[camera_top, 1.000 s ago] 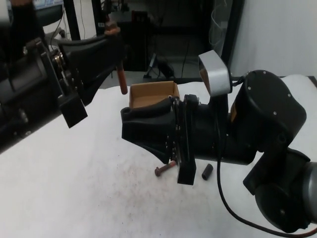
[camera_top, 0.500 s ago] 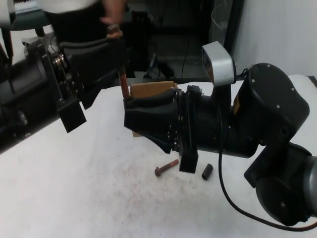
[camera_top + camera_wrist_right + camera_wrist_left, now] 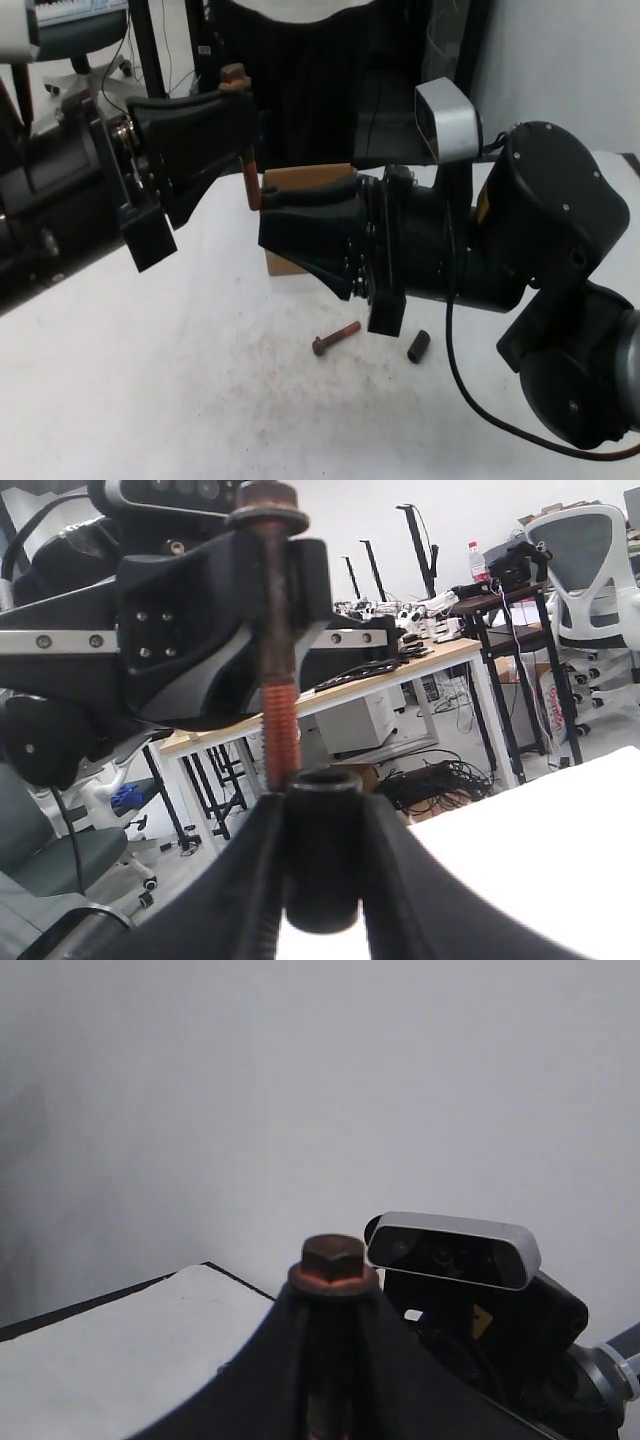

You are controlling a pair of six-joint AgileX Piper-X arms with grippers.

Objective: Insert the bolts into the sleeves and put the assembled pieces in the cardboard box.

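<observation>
Left claw [image 3: 238, 118] clamped on a bolt [image 3: 247, 160], held upright in the air with the head up and the threaded end down; the left wrist view shows the hex head [image 3: 333, 1258] sticking out between the fingers [image 3: 400, 1380]. Right claw [image 3: 322, 825] clamped on a dark sleeve [image 3: 322, 855], open end up, off to one side of the bolt's thread [image 3: 283, 730]. The tip is beside the sleeve's mouth, not in it. In the high view the right claw [image 3: 272, 208] is just beside the bolt's lower end, above the counter [image 3: 150, 380]. Cardboard box [image 3: 305, 178] sits behind the right claw, near the counter's far edge, mostly hidden by it. Loose bolt [image 3: 335, 338] and loose sleeve [image 3: 418, 346] lie flat on the counter under the right arm, near each other and not touching. Bare counter to the near left, with room there. Compared with one second ago, the right claw has come up and toward the bolt tip and now covers more of the box. The loose bolt is now fully uncovered. The left claw has barely shifted.
</observation>
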